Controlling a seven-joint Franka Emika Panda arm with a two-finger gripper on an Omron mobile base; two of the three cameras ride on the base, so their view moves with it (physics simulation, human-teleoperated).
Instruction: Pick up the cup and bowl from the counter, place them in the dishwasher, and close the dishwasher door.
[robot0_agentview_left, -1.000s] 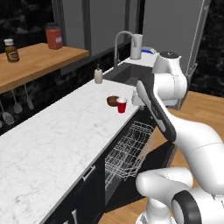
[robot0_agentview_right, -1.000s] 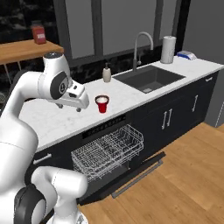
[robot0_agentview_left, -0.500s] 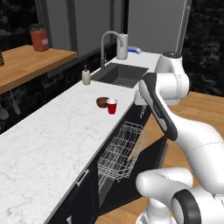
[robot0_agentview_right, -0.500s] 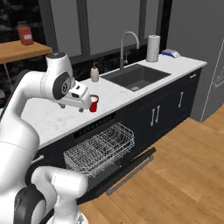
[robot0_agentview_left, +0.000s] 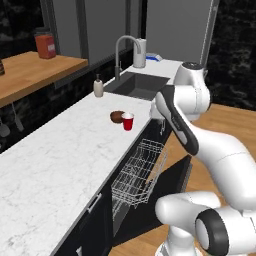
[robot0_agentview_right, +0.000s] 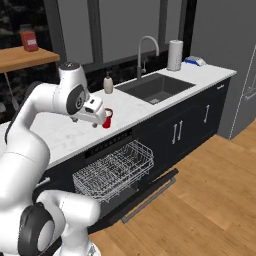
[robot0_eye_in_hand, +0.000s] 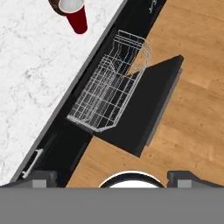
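The red cup (robot0_agentview_left: 128, 121) stands upright on the white marble counter (robot0_agentview_left: 60, 165), touching the dark brown bowl (robot0_agentview_left: 117, 116) just behind it. Under the counter's edge the dishwasher's wire rack (robot0_agentview_left: 140, 172) is pulled out over the dropped dark door (robot0_agentview_right: 150, 192). In the right base view my gripper (robot0_agentview_right: 98, 120) hangs at the counter's front edge, just left of the cup (robot0_agentview_right: 107, 118). The hand view looks straight down: cup (robot0_eye_in_hand: 75, 15) and bowl rim (robot0_eye_in_hand: 54, 4) lie at the top, with the rack (robot0_eye_in_hand: 111, 89) and door (robot0_eye_in_hand: 146, 111) below them. My gripper (robot0_eye_in_hand: 113, 177) is open and holds nothing.
A dark sink (robot0_agentview_right: 155, 87) with a tall faucet (robot0_agentview_right: 145, 50) lies right of the cup, a soap bottle (robot0_agentview_right: 108, 83) beside it and a paper roll (robot0_agentview_right: 174, 55) farther along. A wooden shelf (robot0_agentview_left: 30, 70) with a red jar hangs at left. Wooden floor (robot0_agentview_right: 210, 200) spreads before the cabinets.
The whole picture has shifted, so the base has turned to the right. Cup and bowl sit as before; the arm keeps much the same pose above the counter's edge.
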